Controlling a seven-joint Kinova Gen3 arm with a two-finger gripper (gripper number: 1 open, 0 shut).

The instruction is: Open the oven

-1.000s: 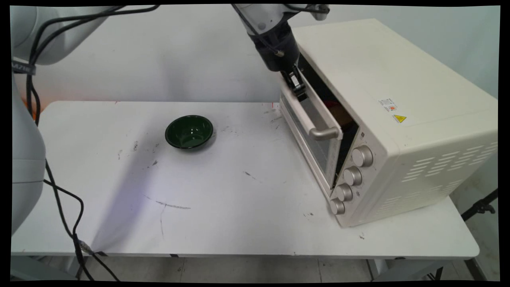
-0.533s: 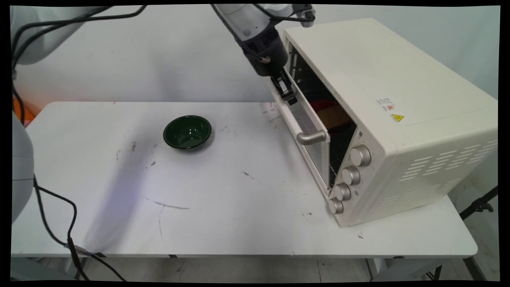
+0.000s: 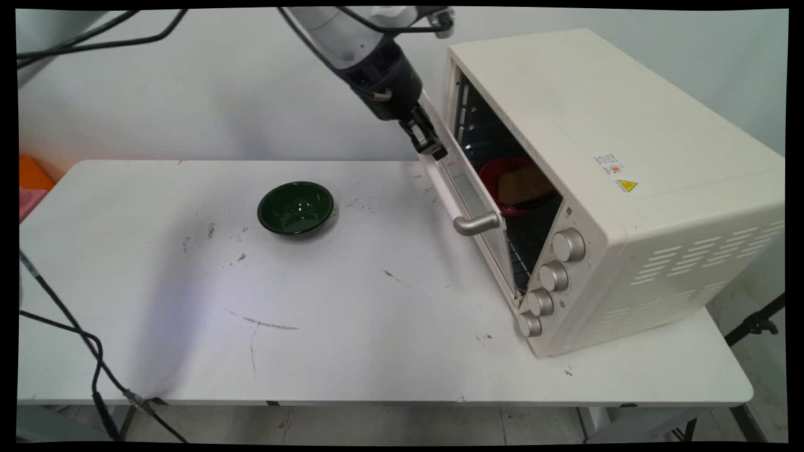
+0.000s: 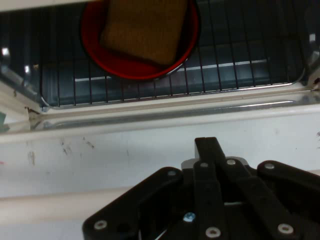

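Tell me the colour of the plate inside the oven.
Red; the plate shows best in the hand view, under a brown slice.

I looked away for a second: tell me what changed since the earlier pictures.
The gripper swung left along the top edge of the oven door, which opened wider, uncovering a red plate with toast on the rack. The green bowl and oven stayed put.

The main view is looking down from above the near side of the white table (image 3: 389, 351), facing the wall behind it and taking in the whole tabletop from some distance. The hand view is riding on the gripper (image 4: 210, 150) and looking along it, very close, past the door's top edge into the toaster oven (image 3: 628, 188). Both views are sharing the oven's rack (image 4: 240, 60) and the red plate (image 3: 496, 172) carrying toast (image 4: 142, 27).
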